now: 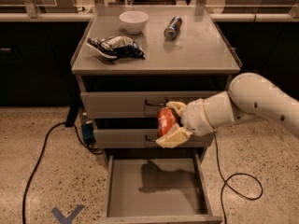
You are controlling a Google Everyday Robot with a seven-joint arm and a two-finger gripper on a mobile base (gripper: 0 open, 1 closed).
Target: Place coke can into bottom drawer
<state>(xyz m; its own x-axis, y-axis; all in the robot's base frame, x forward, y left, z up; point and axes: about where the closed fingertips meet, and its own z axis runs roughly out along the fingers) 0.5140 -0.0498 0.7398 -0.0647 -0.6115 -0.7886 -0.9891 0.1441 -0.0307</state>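
The coke can (165, 121) is shiny red-orange and sits upright between my gripper's pale fingers (175, 136). My gripper (169, 124) is shut on it and holds it in front of the middle drawer, above the open bottom drawer (156, 183). The bottom drawer is pulled out, with a flat grey floor and low side walls; my arm's shadow falls on its floor. My white arm (254, 102) reaches in from the right.
The grey cabinet top (196, 50) carries a white bowl (133, 21), a slim blue-and-silver can lying down (172, 27) and a dark-blue-and-white bag (115, 47). Two closed drawers with dark loop handles (154, 102) are above. Cables (42, 153) lie on the speckled floor.
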